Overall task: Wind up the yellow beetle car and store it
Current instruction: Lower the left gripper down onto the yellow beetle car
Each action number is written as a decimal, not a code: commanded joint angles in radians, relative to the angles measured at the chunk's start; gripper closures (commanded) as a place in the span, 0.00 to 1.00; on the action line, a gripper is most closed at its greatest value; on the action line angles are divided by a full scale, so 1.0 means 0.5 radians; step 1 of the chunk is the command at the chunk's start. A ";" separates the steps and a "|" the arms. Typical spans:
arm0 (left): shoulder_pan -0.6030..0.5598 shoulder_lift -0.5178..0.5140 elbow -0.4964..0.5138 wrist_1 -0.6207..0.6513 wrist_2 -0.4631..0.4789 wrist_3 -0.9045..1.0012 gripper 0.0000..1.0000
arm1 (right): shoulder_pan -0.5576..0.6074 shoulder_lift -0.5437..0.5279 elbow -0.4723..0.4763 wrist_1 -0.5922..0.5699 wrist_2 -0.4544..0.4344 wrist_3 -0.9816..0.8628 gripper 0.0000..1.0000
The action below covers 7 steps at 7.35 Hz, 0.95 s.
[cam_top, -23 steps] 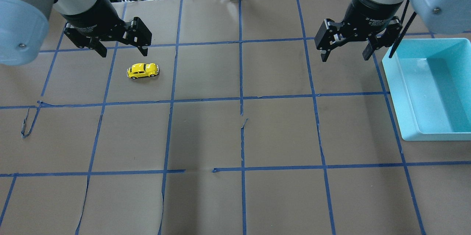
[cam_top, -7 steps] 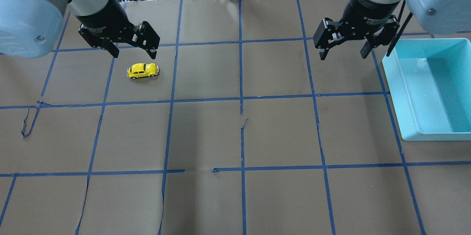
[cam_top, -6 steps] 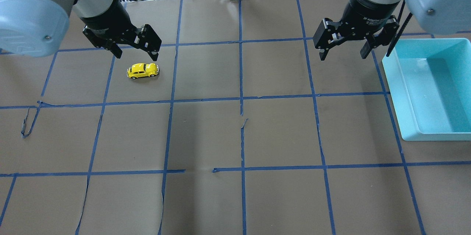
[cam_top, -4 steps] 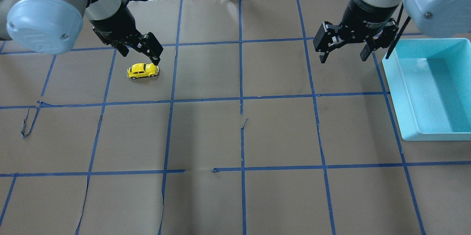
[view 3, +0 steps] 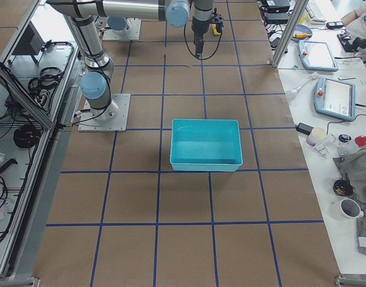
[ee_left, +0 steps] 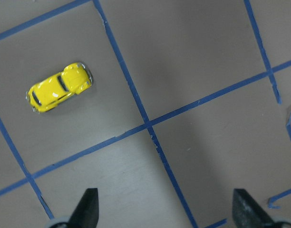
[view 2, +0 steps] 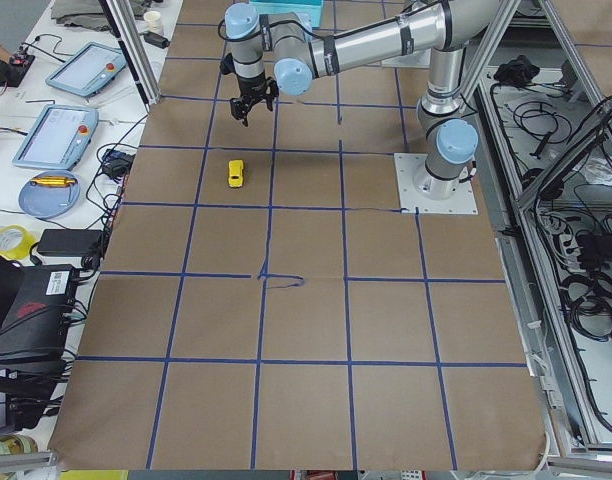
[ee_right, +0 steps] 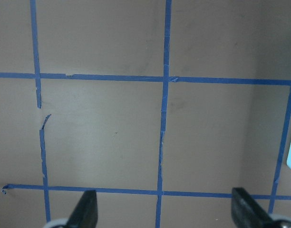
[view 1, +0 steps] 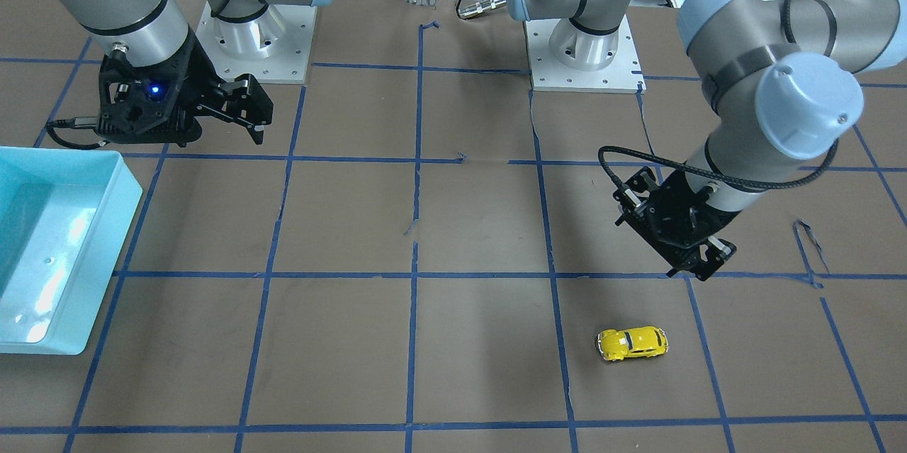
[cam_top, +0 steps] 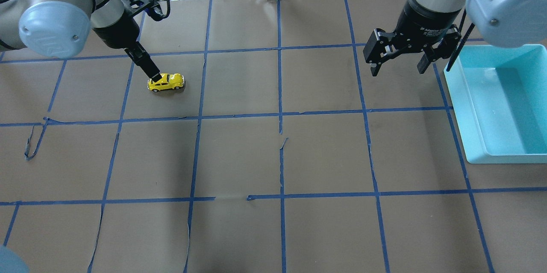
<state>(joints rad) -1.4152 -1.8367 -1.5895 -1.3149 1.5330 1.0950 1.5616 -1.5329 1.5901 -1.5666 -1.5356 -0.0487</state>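
Note:
The yellow beetle car stands on its wheels on the brown paper, in the far left grid square; it also shows in the front view and at the upper left of the left wrist view. My left gripper is open and empty. It hovers above the table just on the robot's side of the car, turned edge-on to the overhead camera; the car is not between its fingers. My right gripper is open and empty, up over the far right squares, next to the bin.
A teal bin stands empty on the table's right side, also seen in the front view. Blue tape lines grid the paper, with small tears in it. Cables and clutter lie beyond the far edge.
My left gripper has come down toward the car and turned at the wrist, from broadside to edge-on. The car has not moved. The right gripper has barely shifted.

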 commanded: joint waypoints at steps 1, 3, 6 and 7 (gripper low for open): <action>0.097 -0.146 -0.054 0.232 -0.001 0.548 0.00 | -0.003 -0.002 0.001 -0.002 0.000 -0.007 0.00; 0.100 -0.256 -0.189 0.540 -0.004 0.952 0.00 | -0.003 -0.002 0.001 -0.002 -0.021 -0.022 0.00; 0.100 -0.431 -0.187 0.718 -0.001 1.223 0.00 | -0.003 0.001 0.007 -0.002 -0.018 -0.028 0.00; 0.100 -0.462 -0.171 0.740 -0.001 1.295 0.03 | -0.003 0.001 0.007 -0.005 -0.018 -0.034 0.00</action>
<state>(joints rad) -1.3653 -2.0391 -1.6815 -0.9623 1.5323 1.6881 1.5601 -1.5331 1.5937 -1.5680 -1.5450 -0.0626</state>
